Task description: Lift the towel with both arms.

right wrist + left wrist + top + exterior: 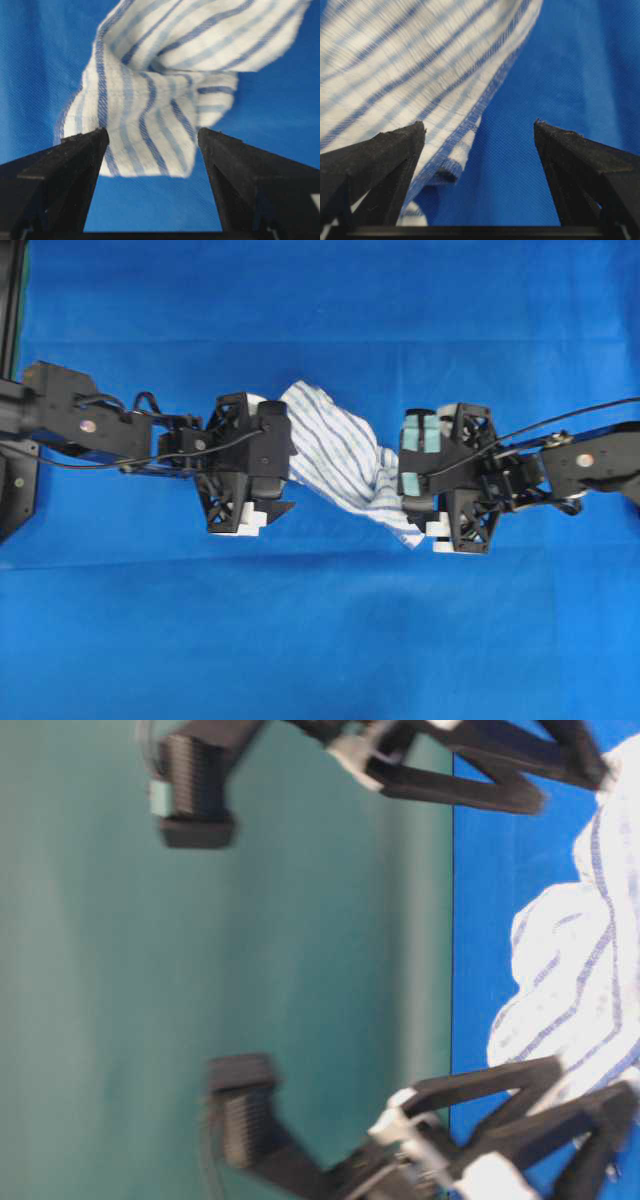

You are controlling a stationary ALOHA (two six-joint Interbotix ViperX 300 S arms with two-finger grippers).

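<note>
Fingers point(395, 150) on the left gripper point(480, 130) are standing spread wide, gripping nothing, with a hemmed edge of the striped towel point(340, 455) drooping just inside the near one and bare blue cloth showing across the rest of the gap. Over on the other side, the right gripper point(152, 135) is sitting just as wide, its fingers point(235, 165) framing a folded corner of the towel that is lying between the tips without being pinched. From above, the towel is lying crumpled and twisted on the blue desk point(320, 640), stretched on a diagonal between the two arms. The left arm point(110, 430) is coming in from the left edge and its head is covering the towel's upper left end; the right arm point(560, 465) is reaching in from the right, its head sitting over the lower right end. The side view is blurring both grippers, so contact there is hard to judge.
</note>
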